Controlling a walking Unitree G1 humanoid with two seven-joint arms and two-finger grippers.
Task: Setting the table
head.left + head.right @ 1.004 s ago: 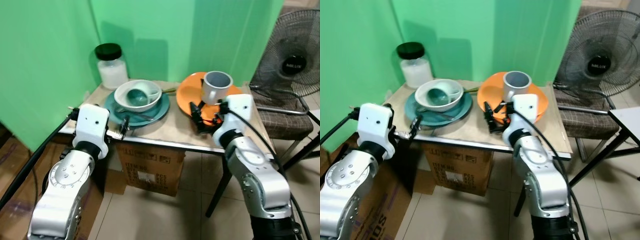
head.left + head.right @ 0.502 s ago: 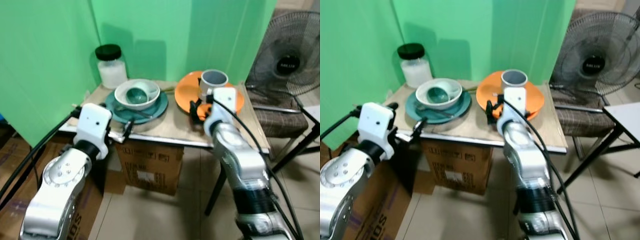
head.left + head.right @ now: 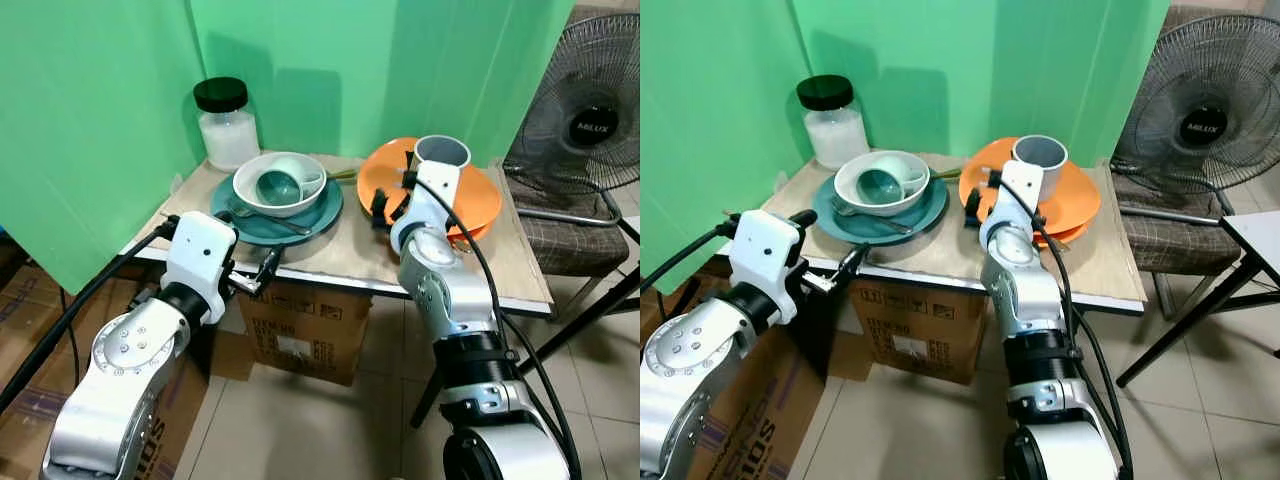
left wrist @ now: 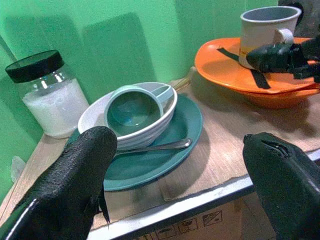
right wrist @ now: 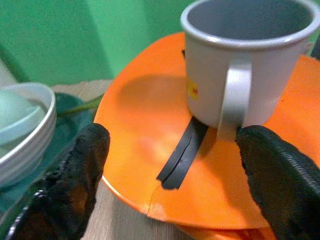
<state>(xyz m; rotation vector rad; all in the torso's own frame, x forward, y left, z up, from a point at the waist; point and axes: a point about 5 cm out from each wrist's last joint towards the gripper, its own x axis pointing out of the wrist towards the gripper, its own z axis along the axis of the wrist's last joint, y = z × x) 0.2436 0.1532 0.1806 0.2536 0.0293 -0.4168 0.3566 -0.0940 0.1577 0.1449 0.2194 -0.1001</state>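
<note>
Right now the dishes sit bunched at the far side of the counter (image 3: 350,262), stacked as if waiting to be laid out rather than set at places. At about 11 o'clock on the counter stands a jar (image 3: 226,124) with a black lid. Just beside it, toward 12 o'clock, a teal plate (image 3: 315,213) carries a white bowl (image 3: 295,197), and a small teal cup (image 3: 276,187) lies tipped inside that bowl; a spoon (image 3: 272,219) rests on the plate's near rim. At about 1 o'clock an orange plate (image 3: 1080,200), seemingly stacked on another, bears a grey mug (image 3: 1039,157) standing upright, with a dark strip (image 5: 182,154) lying on the plate at the mug's foot.

The right tool (image 5: 170,172) is released, its fingers spread wide on either side of the mug's handle over the near edge of the orange plate. Judging by that aim, the mug is what it means to lift off first, so the plate beneath can be freed.

The left tool (image 4: 180,185) is also released, hovering at the counter's near edge at about 7 o'clock, facing the teal plate but well short of it, probably held ready for the bowl stack.
</note>
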